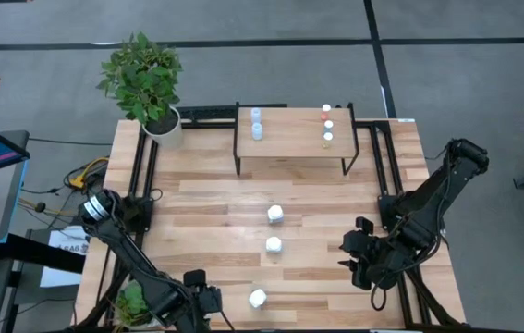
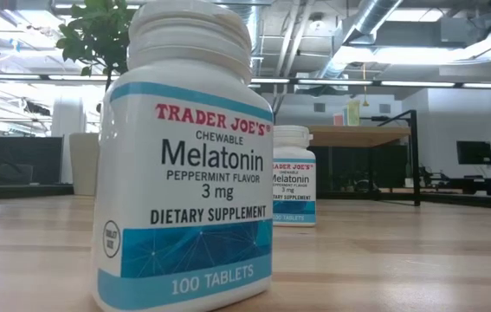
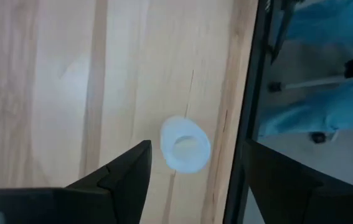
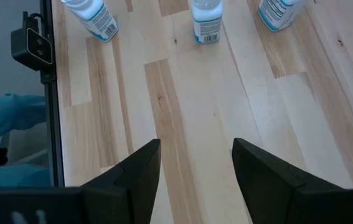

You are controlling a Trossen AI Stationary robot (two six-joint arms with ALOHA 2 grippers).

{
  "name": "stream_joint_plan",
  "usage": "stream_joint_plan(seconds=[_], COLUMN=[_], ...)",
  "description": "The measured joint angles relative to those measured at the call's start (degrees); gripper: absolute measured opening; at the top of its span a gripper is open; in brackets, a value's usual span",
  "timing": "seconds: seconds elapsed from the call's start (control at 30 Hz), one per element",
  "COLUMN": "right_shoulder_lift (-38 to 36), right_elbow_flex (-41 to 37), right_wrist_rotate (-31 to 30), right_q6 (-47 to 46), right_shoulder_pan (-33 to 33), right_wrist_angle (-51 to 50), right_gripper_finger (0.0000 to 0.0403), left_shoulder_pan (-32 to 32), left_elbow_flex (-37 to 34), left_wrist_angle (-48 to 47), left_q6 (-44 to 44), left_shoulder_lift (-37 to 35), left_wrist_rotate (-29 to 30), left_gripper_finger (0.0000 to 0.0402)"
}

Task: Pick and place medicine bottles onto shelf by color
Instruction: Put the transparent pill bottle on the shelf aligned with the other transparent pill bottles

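Pick step: the left claw, jaws wide and empty, hangs over the nearest chunky white medicine bottle at the desk's 6 o'clock edge; next, descend and close. The right claw, wide, waits at 4 o'clock. The light-wood shelf stands at 12 o'clock.

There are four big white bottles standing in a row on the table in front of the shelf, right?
Not quite: there are three, not four. The high view shows three white bottles in a row on the table, in front of the shelf. The other, smaller bottles already stand on the shelf.
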State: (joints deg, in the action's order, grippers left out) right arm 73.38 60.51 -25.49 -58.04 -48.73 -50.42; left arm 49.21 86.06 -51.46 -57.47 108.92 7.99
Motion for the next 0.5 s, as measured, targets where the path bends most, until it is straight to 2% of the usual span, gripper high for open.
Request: stream_joint_plan(seconds=[0.5], right_shoulder_lift=[0.02], right_elbow_flex=[0.00], right_wrist_rotate=[0.01], right_q6=[0.02], right_shoulder_pan=[0.00], right_wrist_angle=[0.00], right_gripper_finger=[0.0221], left_shoulder_pan=[0.82], left_elbow_flex=[-0.11], left_wrist_angle=[1.48], left_q6=[0.90], left_shoulder_lift=[1.69], left_wrist_rotate=[2.74], left_gripper_finger=[0.0233])
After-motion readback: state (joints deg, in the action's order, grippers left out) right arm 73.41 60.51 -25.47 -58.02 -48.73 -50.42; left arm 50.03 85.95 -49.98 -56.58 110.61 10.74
